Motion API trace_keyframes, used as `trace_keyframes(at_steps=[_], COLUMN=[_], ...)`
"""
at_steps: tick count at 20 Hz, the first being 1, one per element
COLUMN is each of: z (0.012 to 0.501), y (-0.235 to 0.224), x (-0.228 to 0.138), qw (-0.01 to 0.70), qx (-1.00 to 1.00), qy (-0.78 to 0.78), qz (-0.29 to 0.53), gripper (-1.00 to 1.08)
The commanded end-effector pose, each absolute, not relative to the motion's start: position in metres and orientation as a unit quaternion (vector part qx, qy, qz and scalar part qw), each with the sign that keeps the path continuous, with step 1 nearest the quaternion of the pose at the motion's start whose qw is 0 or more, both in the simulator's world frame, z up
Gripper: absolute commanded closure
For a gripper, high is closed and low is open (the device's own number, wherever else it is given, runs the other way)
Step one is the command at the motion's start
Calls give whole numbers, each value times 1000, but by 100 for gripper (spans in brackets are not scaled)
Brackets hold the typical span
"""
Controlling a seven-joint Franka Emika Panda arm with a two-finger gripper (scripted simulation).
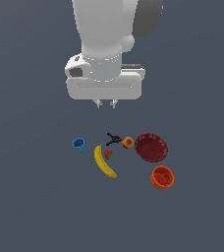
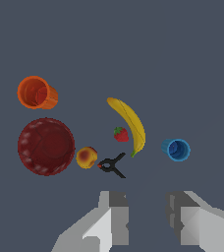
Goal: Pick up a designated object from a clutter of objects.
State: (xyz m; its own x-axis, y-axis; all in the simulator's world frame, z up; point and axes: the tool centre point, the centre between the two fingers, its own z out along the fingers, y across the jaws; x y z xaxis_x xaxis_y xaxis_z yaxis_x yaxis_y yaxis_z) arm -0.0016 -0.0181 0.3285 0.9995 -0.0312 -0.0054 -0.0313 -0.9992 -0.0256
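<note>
The orange cup [image 1: 162,177] stands at the front of the clutter on the exterior view's right, just in front of the dark-red bowl [image 1: 151,147]. It also shows in the wrist view [image 2: 36,92], beside the bowl [image 2: 46,146]. The banana [image 1: 104,162], strawberry [image 1: 108,154], black clamp [image 1: 113,139], red-yellow fruit [image 1: 127,142] and blue cup [image 1: 79,144] lie around the middle. My gripper [image 1: 106,104] hangs high above the clutter, behind the clamp, open and empty. Its fingers [image 2: 115,216] show apart in the wrist view.
All items rest on a plain dark grey floor [image 1: 35,206]. The banana [image 2: 130,123], strawberry [image 2: 121,134], clamp [image 2: 112,165], fruit [image 2: 86,157] and blue cup [image 2: 177,149] also show in the wrist view. The orange cup stands apart from them.
</note>
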Motion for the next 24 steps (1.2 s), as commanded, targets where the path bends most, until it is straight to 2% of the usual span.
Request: trace_keyframes(at_steps=[1, 11, 24], z=[328, 318, 269], y=[-18, -3, 54], x=[-1, 23, 95], qw=[13, 9, 10], qx=[-1000, -999, -978], qy=[14, -38, -208], qz=[3, 8, 25], gripper=[20, 20, 20])
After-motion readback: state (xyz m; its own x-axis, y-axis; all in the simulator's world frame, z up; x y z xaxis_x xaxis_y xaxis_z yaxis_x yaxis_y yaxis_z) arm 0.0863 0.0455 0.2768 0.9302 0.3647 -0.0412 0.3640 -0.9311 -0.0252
